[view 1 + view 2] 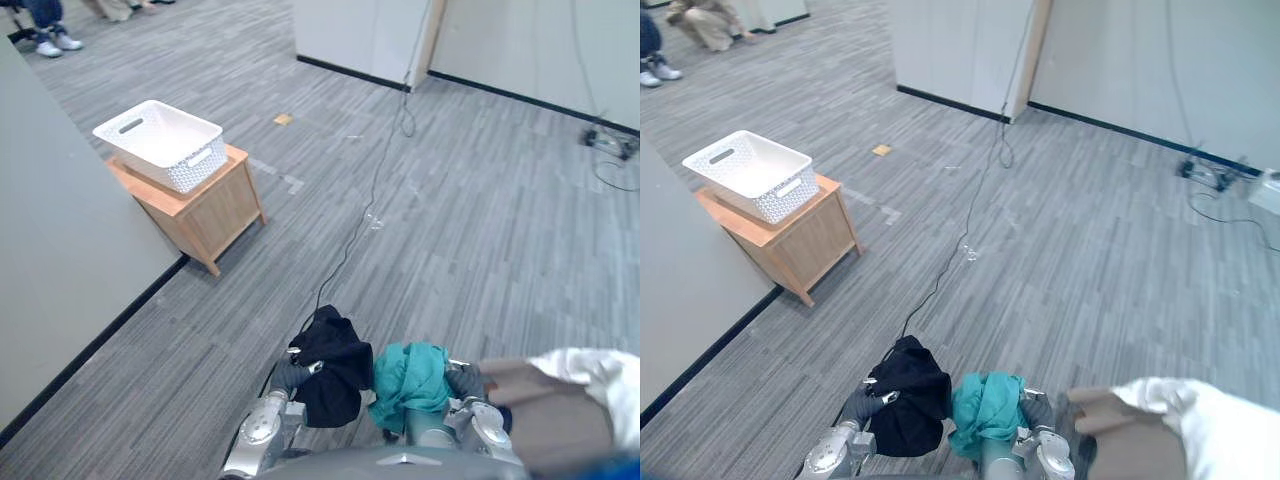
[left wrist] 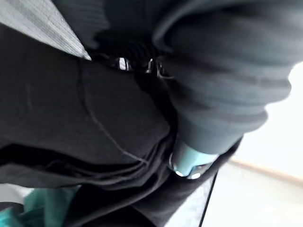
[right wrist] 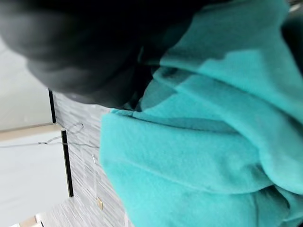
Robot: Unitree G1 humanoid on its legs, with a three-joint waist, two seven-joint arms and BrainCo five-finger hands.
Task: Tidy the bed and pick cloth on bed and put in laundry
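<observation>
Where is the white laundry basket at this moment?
The white basket sits on the small wooden cabinet at the upper left of the eye views, far ahead of the black cloth and teal cloth.

Grey striped floor (image 1: 480, 230) spreads out ahead of me. At ten o'clock a small wooden cabinet (image 1: 210, 215) stands just beside a grey wall (image 1: 60, 250) with a black skirting. White walls (image 1: 350, 30) close the room at twelve o'clock. The bed (image 1: 560, 420) lies at four o'clock.
</observation>
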